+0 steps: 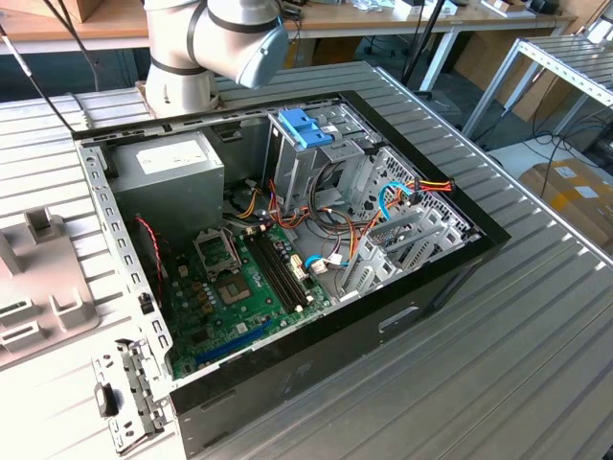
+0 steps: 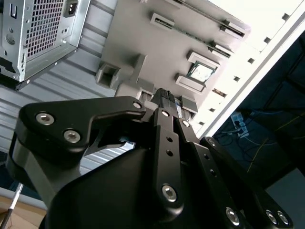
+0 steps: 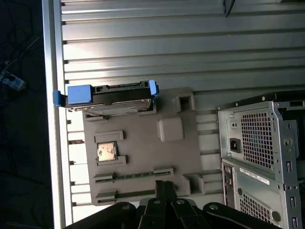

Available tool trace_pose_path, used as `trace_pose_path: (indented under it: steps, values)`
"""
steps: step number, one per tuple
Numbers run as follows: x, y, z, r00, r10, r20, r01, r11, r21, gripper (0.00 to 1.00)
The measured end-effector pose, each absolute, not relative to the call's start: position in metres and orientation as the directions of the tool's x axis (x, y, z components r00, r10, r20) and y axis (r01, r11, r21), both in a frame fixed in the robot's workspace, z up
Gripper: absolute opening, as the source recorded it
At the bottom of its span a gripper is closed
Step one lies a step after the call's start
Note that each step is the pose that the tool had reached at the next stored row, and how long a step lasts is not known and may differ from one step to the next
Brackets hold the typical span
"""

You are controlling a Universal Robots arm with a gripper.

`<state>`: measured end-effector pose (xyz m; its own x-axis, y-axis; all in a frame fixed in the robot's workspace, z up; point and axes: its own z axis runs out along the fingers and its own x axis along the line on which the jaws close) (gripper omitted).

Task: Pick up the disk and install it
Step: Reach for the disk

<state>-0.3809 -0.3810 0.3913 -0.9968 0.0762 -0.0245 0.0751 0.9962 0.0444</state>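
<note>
Because the silver, blue-bracketed disk [image 3: 107, 98] lies at the grey plastic tray's [image 3: 143, 143] edge, it could be knocked off by the black claw [image 3: 164, 188] (shut).

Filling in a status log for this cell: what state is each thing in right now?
disk: standing on edge in a slot at the tray's end, not gripped.
tray: lying flat, holding the disk and a chip.
chip: lying flat in its tray pocket.
computer case: on its side, cover off, insides exposed.
gripper: shut, holding nothing, apart from the disk.
</note>
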Motion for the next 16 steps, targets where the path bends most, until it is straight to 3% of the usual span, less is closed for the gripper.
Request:
trace_pose_path:
  steps: [16]
  values:
    - [-0.41,-0.366,0.375,-0.997,0.076,-0.024,0.075,0.996,0.044,0.11]
